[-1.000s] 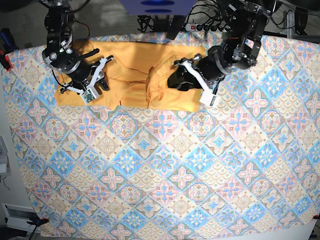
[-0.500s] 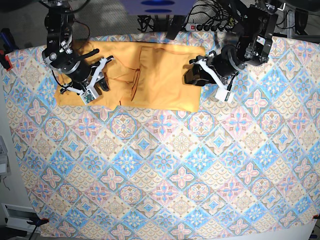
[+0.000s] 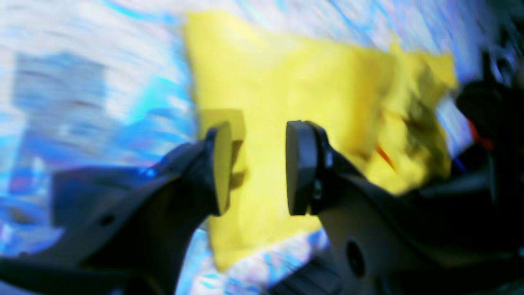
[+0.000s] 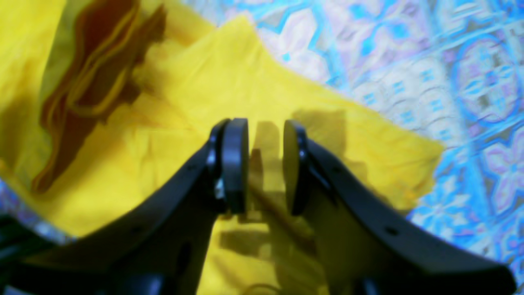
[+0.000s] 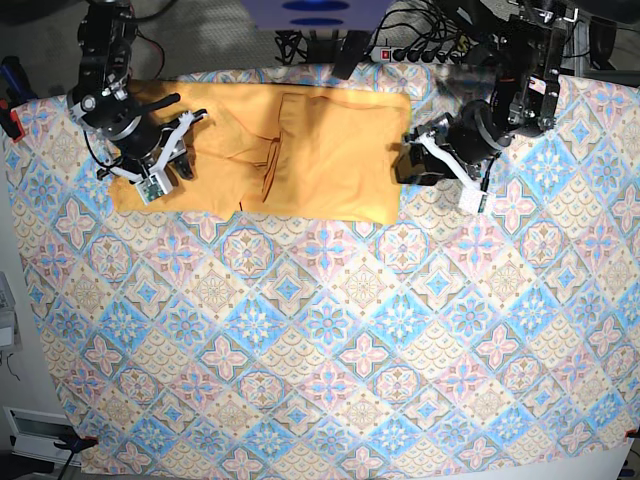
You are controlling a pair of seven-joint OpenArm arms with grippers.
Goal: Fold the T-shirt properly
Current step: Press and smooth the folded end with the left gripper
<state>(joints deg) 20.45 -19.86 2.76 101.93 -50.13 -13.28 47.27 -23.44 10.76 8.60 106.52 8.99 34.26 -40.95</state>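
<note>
The pale orange T-shirt (image 5: 330,150) lies flat at the far edge of the table, with a folded flap and its neck opening near the middle. My left gripper (image 5: 404,166) hovers at the shirt's right edge. In the blurred left wrist view it (image 3: 256,168) is open and empty, with the shirt (image 3: 286,82) beyond it. My right gripper (image 5: 178,140) is over the shirt's left part. In the right wrist view it (image 4: 265,168) stands slightly open, nothing between its pads, well above the shirt (image 4: 213,94).
The blue-and-pink patterned tablecloth (image 5: 330,340) covers the whole table. A power strip and cables (image 5: 410,52) lie behind the far edge. A red clamp (image 5: 10,122) holds the cloth at the left edge.
My left gripper has let go of the shirt's raised right part and moved right to the shirt's edge; that part now lies flat. My right gripper has shifted a little up and left.
</note>
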